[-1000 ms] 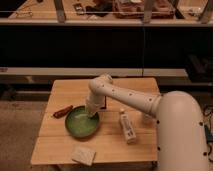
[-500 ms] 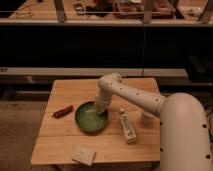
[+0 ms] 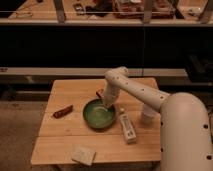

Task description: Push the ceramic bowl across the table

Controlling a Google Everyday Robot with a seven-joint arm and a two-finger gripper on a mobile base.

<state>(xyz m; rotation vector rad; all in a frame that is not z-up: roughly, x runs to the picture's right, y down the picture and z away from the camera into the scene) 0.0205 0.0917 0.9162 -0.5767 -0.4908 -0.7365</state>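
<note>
The green ceramic bowl (image 3: 99,114) sits near the middle of the light wooden table (image 3: 75,90). My gripper (image 3: 104,105) reaches down from the white arm and is at the bowl's far right rim, touching or just inside it. The arm's wrist is above the gripper tip.
A red elongated object (image 3: 63,111) lies left of the bowl. A white bottle (image 3: 127,126) lies on its side right of the bowl. A pale sponge-like block (image 3: 83,155) lies near the front edge. A white cup (image 3: 148,113) stands at the right, under the arm. A dark counter runs behind the table.
The bowl has slid to the right and a little toward the far side, with the gripper moving along at its rim. The small dark-red box behind the bowl has also moved; the other objects have stayed put.
</note>
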